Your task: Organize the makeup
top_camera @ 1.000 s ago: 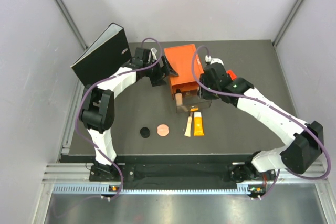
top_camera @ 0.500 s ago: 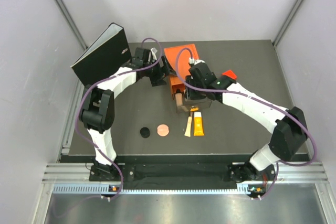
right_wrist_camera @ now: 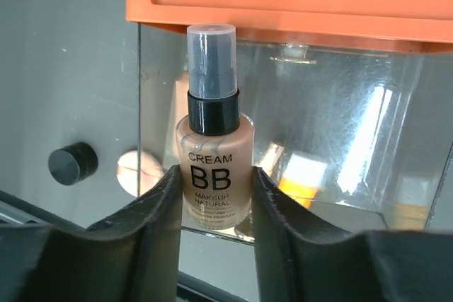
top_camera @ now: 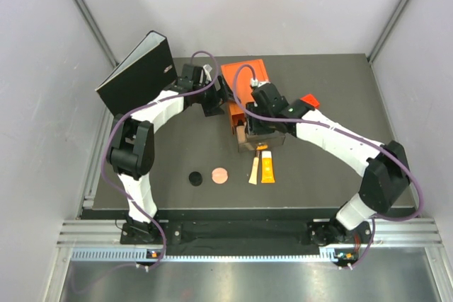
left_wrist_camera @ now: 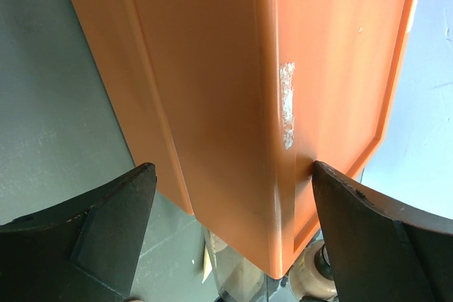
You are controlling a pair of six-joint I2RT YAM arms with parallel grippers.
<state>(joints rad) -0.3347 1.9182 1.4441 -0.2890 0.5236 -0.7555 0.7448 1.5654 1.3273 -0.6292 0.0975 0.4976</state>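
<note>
**One BB cream bottle (right_wrist_camera: 211, 148) getting pinched**

It's staying upright with the right gripper (right_wrist_camera: 214, 187) squeezing it from both sides, at the clear compartment (right_wrist_camera: 340, 139) under the orange box (left_wrist_camera: 212, 68). The black disc (top_camera: 195, 177), copper disc (top_camera: 220, 175), beige-handled brush (top_camera: 253, 171) and orange-yellow tube (top_camera: 267, 167) are lying on the table (top_camera: 170, 146) nearer the arm bases. The left gripper (left_wrist_camera: 232, 175) is sitting spread wide around the box's corner.
</note>
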